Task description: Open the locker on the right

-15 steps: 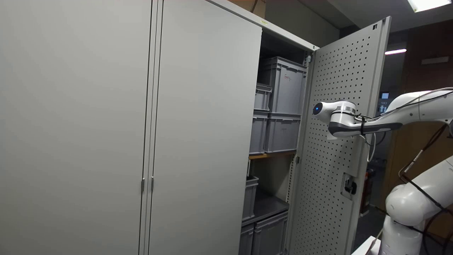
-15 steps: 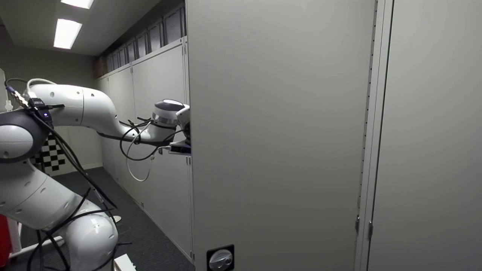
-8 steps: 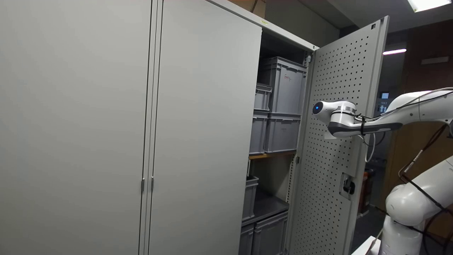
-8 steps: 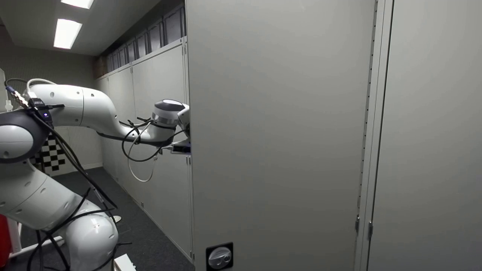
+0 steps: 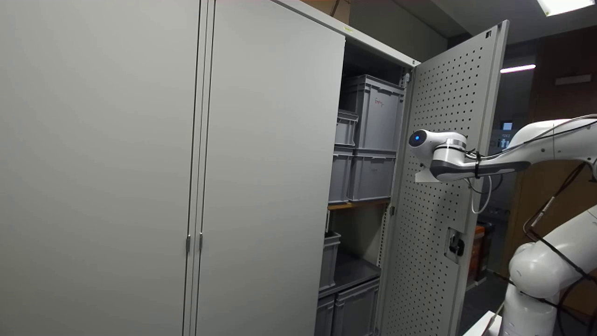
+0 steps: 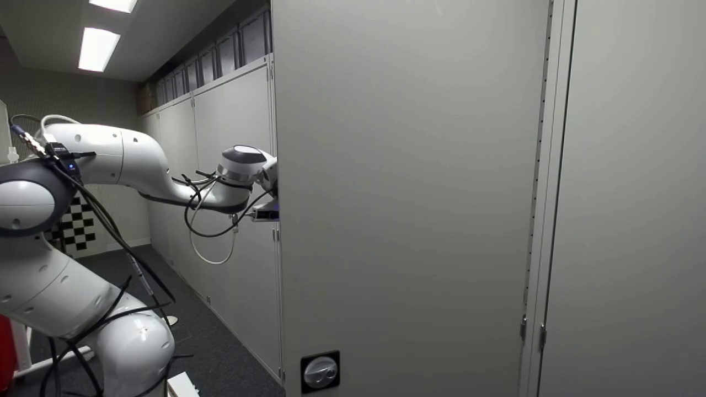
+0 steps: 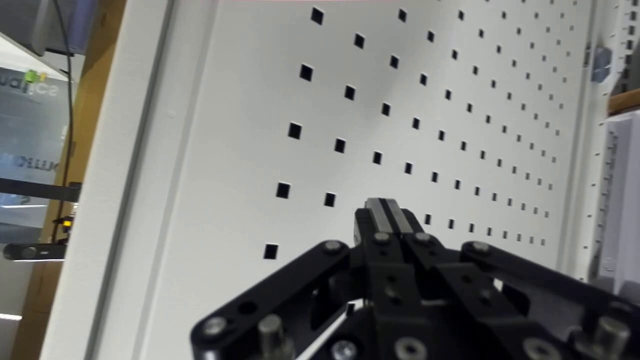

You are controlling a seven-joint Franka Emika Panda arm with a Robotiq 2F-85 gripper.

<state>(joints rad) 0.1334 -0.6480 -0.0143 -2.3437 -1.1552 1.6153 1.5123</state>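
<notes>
The locker stands open at the hinged edge of its perforated door, so we judge the opening largely done; only a wider swing may be left. Our fingers are together, empty, before the door's inner face; contact we cannot tell.

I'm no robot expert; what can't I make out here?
Gripper fingertips: hidden behind the open locker door in an exterior view.
That door's foot: cut off by both exterior views' lower edges.
Left grey bins: partly hidden by the closed door in an exterior view.
Lettering, wrist view: blurred.
</notes>
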